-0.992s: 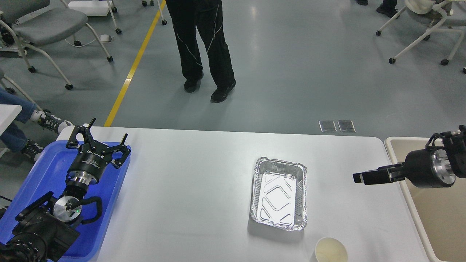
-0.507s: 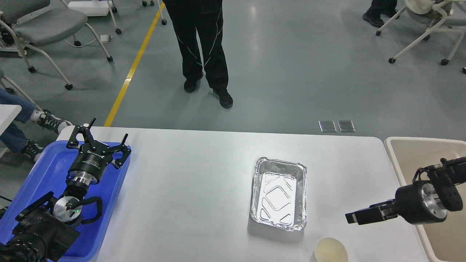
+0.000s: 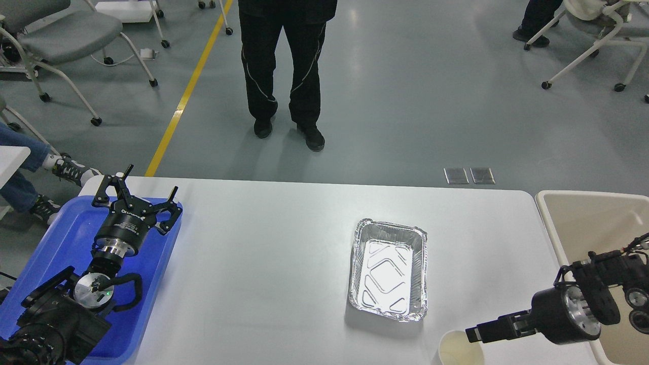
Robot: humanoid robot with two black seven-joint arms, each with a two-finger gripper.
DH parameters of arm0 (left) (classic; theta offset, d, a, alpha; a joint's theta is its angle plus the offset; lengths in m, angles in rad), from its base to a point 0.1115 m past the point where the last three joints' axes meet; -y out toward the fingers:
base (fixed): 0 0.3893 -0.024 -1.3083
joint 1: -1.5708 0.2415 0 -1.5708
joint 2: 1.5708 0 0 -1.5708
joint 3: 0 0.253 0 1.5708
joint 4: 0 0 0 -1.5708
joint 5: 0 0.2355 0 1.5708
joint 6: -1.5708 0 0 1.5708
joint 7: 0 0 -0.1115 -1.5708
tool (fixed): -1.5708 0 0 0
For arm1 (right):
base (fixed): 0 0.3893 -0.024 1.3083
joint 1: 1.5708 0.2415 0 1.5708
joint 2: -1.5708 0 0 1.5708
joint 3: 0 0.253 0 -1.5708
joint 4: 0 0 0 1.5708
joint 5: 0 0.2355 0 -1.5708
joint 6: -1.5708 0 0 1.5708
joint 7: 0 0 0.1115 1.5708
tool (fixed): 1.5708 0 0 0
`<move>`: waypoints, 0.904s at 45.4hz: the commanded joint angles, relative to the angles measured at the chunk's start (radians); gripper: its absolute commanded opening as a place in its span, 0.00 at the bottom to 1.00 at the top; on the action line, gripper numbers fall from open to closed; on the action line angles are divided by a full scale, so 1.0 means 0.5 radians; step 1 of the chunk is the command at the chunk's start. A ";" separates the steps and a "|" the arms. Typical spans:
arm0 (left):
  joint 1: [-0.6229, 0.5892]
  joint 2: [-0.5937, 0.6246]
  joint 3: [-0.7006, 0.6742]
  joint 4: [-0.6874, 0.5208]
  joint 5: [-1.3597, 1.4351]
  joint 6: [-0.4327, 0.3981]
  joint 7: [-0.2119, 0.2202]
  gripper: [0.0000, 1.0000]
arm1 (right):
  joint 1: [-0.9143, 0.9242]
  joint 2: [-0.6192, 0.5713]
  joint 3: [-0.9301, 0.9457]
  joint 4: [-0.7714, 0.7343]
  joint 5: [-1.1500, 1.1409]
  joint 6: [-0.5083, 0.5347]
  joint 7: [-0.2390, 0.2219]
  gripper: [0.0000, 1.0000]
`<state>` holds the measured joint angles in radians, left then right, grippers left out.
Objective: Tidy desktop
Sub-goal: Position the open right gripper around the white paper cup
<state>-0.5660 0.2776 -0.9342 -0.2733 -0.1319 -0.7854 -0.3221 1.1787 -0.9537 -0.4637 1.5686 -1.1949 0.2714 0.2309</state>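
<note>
Right gripper [image 3: 472, 333], at the lower right of the frame, hovers at the rim of the white paper cup [image 3: 459, 350]; whether its fingers are parted cannot be told. Left gripper [image 3: 137, 195] is spread over the blue plastic tray [image 3: 61, 233] at left. Mid-frame, the white rectangular desktop [image 3: 263, 263] bears a crinkled silver foil tray [image 3: 389, 268].

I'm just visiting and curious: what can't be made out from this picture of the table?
Head view:
- Pale paper cup: bottom cut off by the picture's lower edge.
- Right gripper: dark and side-on, so open or shut is unclear.
- Blue plastic tray: partly hidden by the left arm.
- Beige bin: cut off at the right edge.
</note>
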 commanded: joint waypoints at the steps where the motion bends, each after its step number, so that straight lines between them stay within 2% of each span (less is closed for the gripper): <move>1: 0.000 0.000 0.000 0.000 0.000 0.000 0.000 1.00 | -0.219 0.091 0.179 -0.155 0.006 -0.003 -0.008 1.00; 10: 0.000 0.000 0.000 0.000 0.000 0.000 0.000 1.00 | -0.430 0.198 0.286 -0.256 0.000 -0.006 -0.005 1.00; 33: 0.000 0.000 0.000 0.000 0.000 0.000 0.000 1.00 | -0.615 0.303 0.311 -0.422 -0.031 -0.123 -0.002 1.00; 41: 0.000 0.000 0.000 0.000 0.000 0.000 0.000 1.00 | -0.615 0.303 0.311 -0.428 -0.086 -0.156 0.011 0.91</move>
<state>-0.5660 0.2777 -0.9342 -0.2731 -0.1319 -0.7854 -0.3221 0.8914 -0.8169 -0.3115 1.3775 -1.2103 0.2211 0.2305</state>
